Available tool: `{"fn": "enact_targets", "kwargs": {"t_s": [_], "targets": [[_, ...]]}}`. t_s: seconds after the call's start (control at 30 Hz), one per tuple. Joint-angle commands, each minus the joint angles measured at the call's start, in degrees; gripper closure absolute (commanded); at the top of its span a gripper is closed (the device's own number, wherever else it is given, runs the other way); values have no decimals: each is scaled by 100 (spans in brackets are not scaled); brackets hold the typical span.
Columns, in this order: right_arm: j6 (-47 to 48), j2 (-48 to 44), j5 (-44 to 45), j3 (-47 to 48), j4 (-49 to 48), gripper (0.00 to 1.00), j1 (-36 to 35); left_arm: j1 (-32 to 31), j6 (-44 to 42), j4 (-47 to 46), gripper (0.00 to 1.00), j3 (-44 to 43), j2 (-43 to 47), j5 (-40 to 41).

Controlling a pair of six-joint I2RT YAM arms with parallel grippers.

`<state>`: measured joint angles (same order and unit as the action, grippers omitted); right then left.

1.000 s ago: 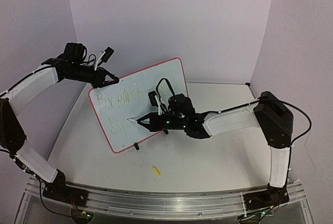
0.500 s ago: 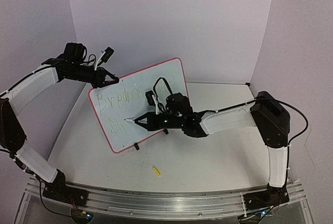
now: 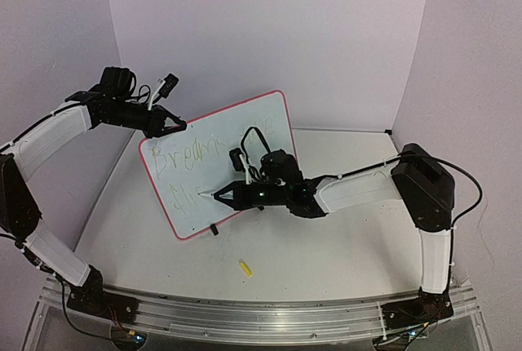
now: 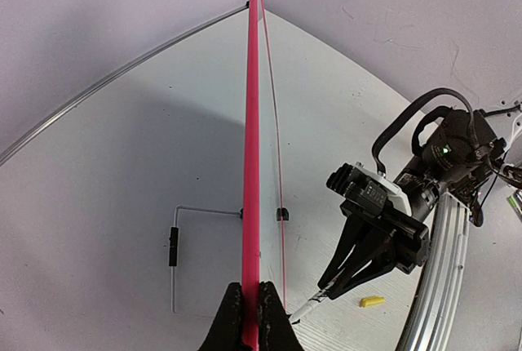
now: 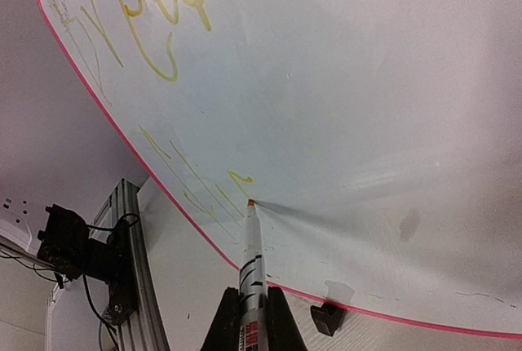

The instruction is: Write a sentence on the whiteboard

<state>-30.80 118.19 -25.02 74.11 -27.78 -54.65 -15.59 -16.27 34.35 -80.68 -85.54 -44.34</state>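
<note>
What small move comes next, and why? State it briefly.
Probably drag the marker onward along the second line. The right gripper grips it, its tip looks pressed on the whiteboard just past the last yellow strokes, blank board lies beyond, and the left gripper clamps the board's edge.

the whiteboard (image 3: 259, 118) stands up across the table (image 3: 342, 253) and blocks the way back, while in front there is open room around a small yellow bit (image 3: 244, 267).

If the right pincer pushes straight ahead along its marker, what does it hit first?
The whiteboard: the tip of the marker held in the right pincer seems to touch its face by the lower yellow strokes.
</note>
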Motion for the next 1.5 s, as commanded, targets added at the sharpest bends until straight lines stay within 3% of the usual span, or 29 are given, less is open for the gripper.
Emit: {"fn": "enact_targets", "kwargs": {"t_s": [0.0,0.33,1.47], "targets": [[94,28,90,-74,36,100,32,-339,-241,592,100,281,-385,-130],[228,-300,530,-58,65,100,29,-345,-246,591,100,277,-371,-128],[289,-279,488,292,88,100,27,-350,-251,599,100,272,-371,-111]]}}
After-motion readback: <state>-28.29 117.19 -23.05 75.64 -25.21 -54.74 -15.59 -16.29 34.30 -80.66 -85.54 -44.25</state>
